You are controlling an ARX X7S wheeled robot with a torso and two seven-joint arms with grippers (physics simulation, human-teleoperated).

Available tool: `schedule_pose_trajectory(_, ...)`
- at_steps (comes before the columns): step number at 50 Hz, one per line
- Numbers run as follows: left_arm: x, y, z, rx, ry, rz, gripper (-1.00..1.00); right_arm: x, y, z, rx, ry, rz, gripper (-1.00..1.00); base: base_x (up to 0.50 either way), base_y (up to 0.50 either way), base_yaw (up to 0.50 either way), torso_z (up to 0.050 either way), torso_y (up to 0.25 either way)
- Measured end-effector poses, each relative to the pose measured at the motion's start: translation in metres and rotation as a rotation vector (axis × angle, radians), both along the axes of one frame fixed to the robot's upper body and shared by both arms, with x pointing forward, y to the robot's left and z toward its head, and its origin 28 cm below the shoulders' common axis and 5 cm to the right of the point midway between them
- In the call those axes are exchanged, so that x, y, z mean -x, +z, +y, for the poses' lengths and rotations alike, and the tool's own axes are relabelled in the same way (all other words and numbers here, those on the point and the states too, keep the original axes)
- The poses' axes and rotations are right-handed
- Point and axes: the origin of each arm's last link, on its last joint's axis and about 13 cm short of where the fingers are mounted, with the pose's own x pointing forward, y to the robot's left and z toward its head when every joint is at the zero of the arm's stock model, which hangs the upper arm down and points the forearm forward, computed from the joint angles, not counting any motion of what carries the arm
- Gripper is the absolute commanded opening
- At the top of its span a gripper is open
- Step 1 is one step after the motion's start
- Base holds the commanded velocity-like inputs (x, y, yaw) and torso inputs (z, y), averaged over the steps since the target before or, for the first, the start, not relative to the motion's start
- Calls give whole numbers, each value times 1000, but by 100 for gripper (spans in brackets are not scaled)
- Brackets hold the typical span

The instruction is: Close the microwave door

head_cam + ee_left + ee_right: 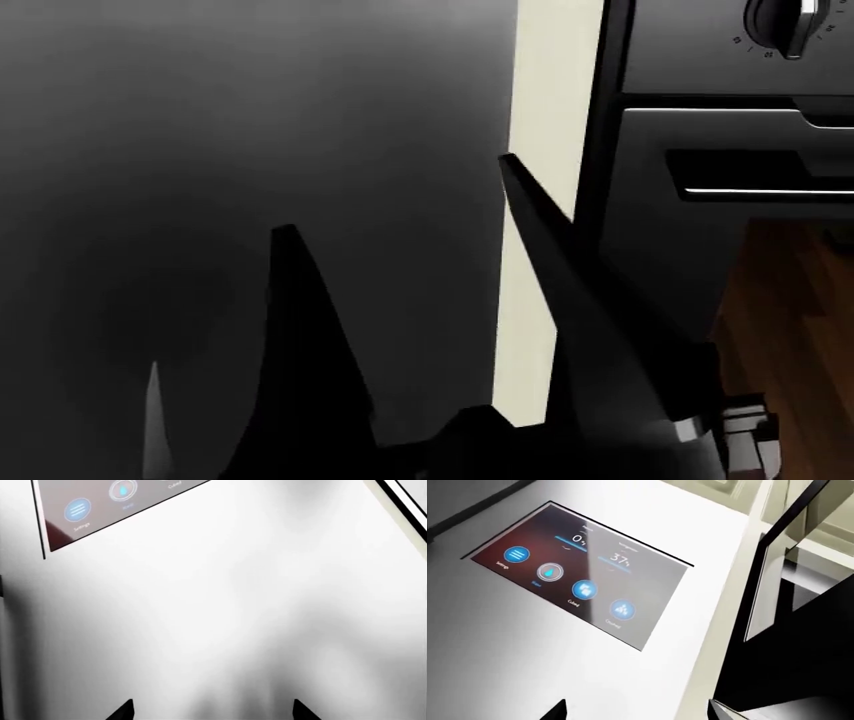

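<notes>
Steel fridge front (220, 610) with a touch panel (584, 575) fills both wrist views. On the left gripper (213, 711) and right gripper (639, 712) the tips stand spread, holding nothing. Beyond the fridge edge, a dark framed pane (777, 580) may be the microwave door; I cannot be sure. Likely light, rigid and hinged: push its flat face near the free edge.

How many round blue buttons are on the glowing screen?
4, in a row across the screen in the right wrist view: menu button, water drop button, cube button, crushed ice button. None looks hidden there.
</notes>
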Motion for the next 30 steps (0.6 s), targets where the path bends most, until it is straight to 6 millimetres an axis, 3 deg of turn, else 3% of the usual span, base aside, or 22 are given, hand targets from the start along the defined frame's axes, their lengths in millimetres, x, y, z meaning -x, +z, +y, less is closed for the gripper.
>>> schedule_pose_trajectory(30, -3, 2, 1, -1, -2, -1, 100, -5, 69, 1, 73, -55, -153, 100, 0, 0, 0, 0, 0)
